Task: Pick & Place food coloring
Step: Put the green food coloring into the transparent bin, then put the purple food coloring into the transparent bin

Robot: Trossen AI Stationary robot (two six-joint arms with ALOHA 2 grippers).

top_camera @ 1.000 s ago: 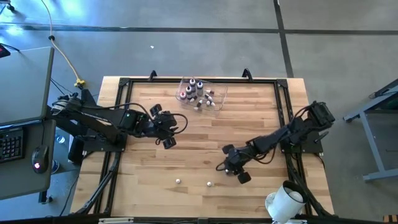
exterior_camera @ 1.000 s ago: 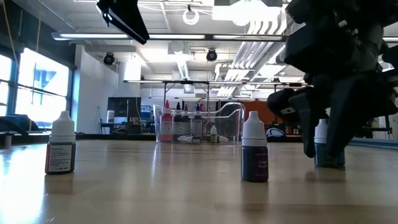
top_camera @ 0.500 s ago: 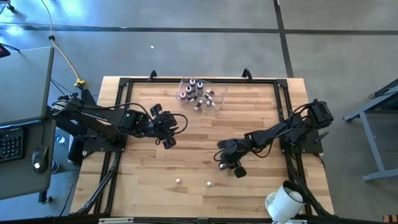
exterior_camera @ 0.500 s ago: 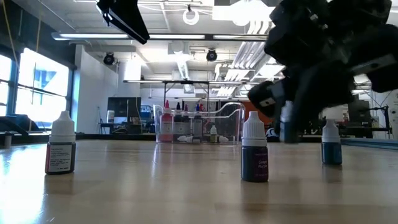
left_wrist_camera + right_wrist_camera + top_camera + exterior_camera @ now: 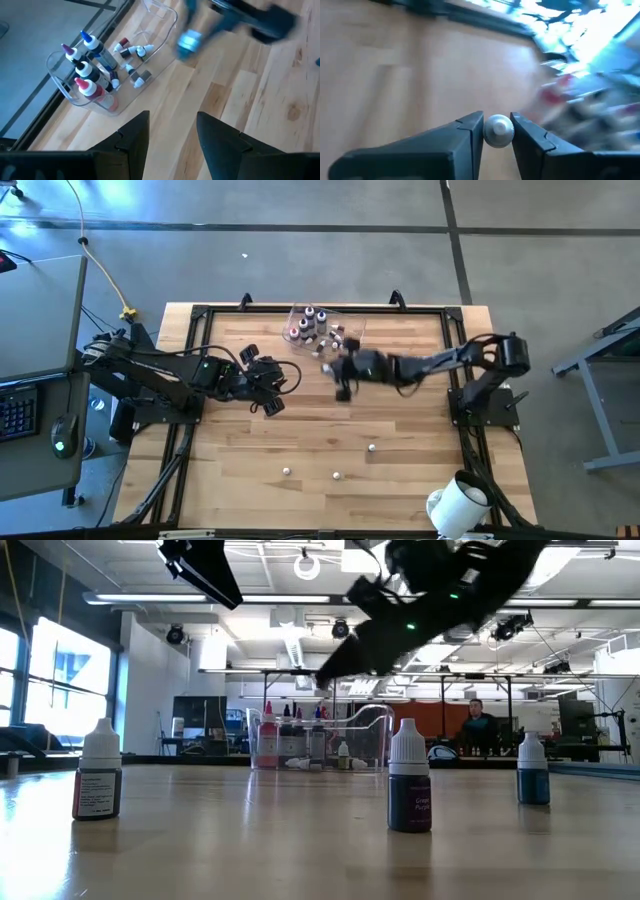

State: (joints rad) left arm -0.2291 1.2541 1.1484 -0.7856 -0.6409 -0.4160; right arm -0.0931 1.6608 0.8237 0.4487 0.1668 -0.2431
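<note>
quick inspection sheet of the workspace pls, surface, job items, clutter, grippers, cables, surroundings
surface: wooden table with a black frame around its edges.
job's things: clear tub at the far edge holds many bottles; three bottles stand loose near the front, at and.
clutter: white cylinder at the table's front right corner.
grippers: right gripper is above the table by the tub, shut on a white-capped bottle; left gripper hovers open left of centre, empty.
cables: yellow cable on the floor to the left.
surroundings: keyboard and mouse on a side desk; person far behind.
</note>
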